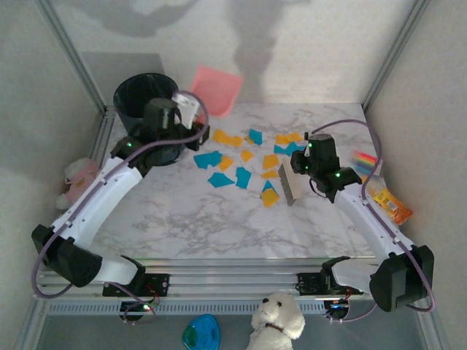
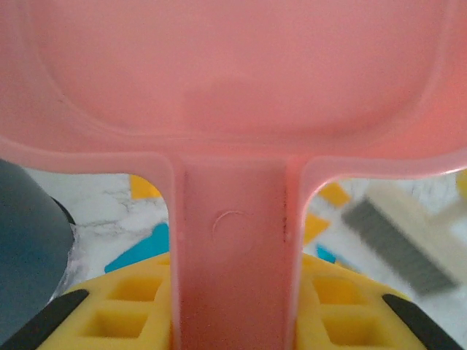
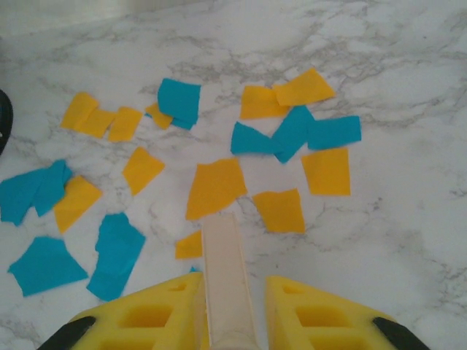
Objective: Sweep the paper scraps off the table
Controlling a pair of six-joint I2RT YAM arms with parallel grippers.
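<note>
Across the middle of the marble table, orange and teal paper scraps lie scattered. The right gripper is clamped on a brush standing among them, apparently poised to sweep. The left gripper pinches the handle of an empty pink dustpan, raised beside a black bin whose contents are unclear.

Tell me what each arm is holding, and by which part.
Left gripper: pink dustpan, jaws shut on its flat handle. Right gripper: brush, jaws shut on its cream handle.
</note>
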